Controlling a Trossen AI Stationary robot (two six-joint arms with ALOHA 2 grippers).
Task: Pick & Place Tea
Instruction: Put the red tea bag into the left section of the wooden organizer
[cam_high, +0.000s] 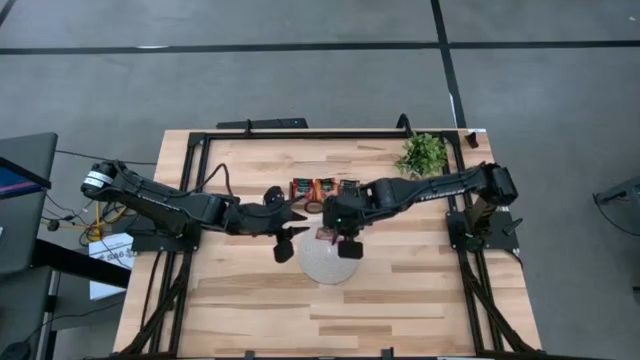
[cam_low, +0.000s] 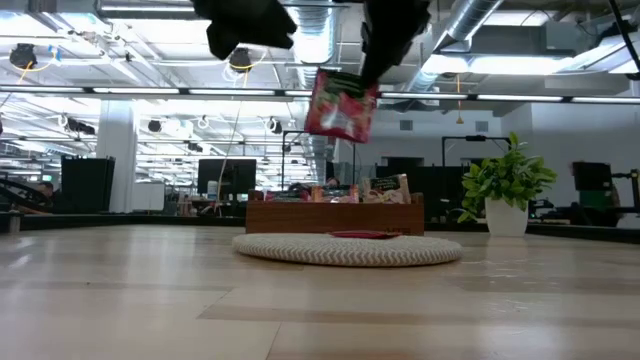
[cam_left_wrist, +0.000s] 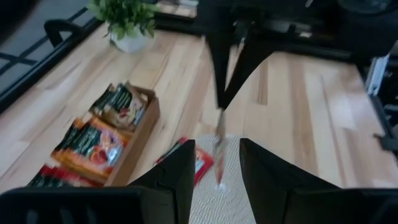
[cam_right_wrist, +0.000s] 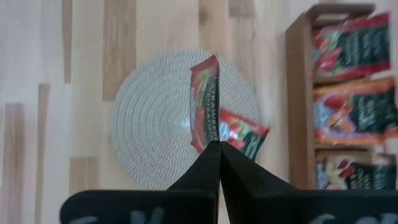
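Observation:
My right gripper (cam_right_wrist: 217, 146) is shut on one red tea sachet (cam_low: 342, 105) with a dark green band. It holds it high above the round woven mat (cam_low: 348, 247). A second tea sachet (cam_right_wrist: 245, 140) lies flat on the mat's side toward the tray. The brown wooden tray (cam_high: 325, 188) holds several more sachets (cam_left_wrist: 102, 134) standing in its compartments. My left gripper (cam_left_wrist: 216, 180) hovers open beside the mat (cam_high: 330, 262), at its left, with nothing between its fingers. My right gripper pinches the sachet's upper edge (cam_right_wrist: 213, 138) near one corner (cam_low: 366, 86) between its two fingers. The fingers (cam_low: 385, 40) come from above, slanting down. The sachet hangs below them, tilted, clear of the mat.
A small potted plant (cam_high: 422, 155) stands at the table's far right, behind the tray. The bare wooden table top (cam_high: 400, 300) stretches out on the near side of the mat. Black frame rails (cam_high: 300, 133) run along the table's edges.

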